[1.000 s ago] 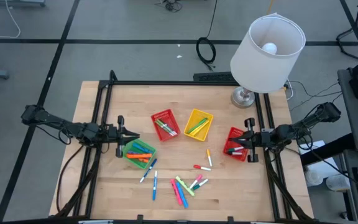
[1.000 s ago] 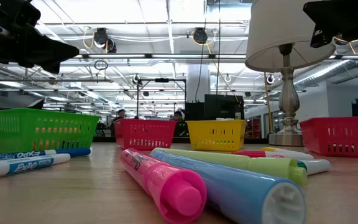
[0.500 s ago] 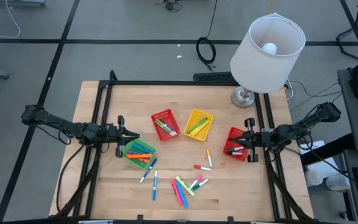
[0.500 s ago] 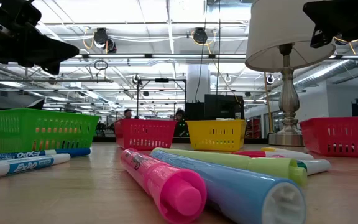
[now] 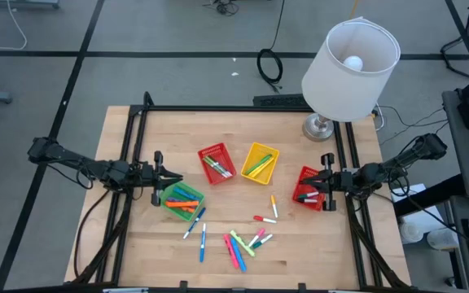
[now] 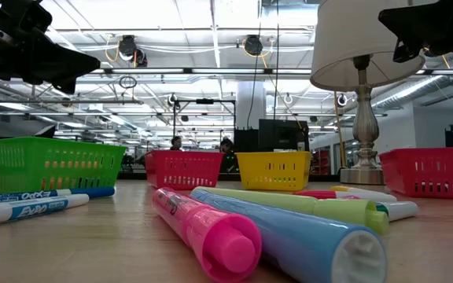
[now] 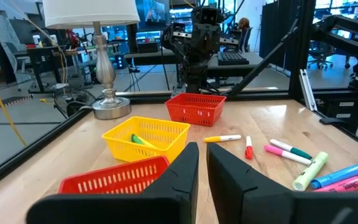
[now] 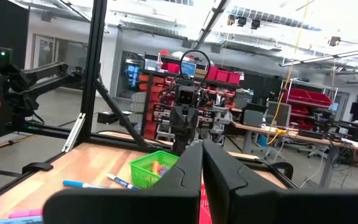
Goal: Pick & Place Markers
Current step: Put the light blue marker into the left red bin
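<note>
Several markers lie loose on the wooden table: an orange one [image 5: 273, 205], a red-capped one [image 5: 264, 218], two blue ones [image 5: 195, 222] and a mixed cluster [image 5: 240, 245] near the front edge. More markers lie in the green basket [image 5: 181, 199], the red basket [image 5: 216, 163], the yellow basket [image 5: 260, 163] and the right red basket [image 5: 306, 188]. My left gripper [image 5: 177, 177] hovers level over the green basket's far edge, slightly open with nothing between its fingers. My right gripper [image 5: 311, 189] hovers over the right red basket, shut and empty.
A table lamp [image 5: 350, 61] with a white shade stands at the far right corner, its base [image 5: 319, 127] on the wood. A black frame [image 5: 243, 107] runs along the table's far edge and sides. Bare wood lies at the near left and far middle.
</note>
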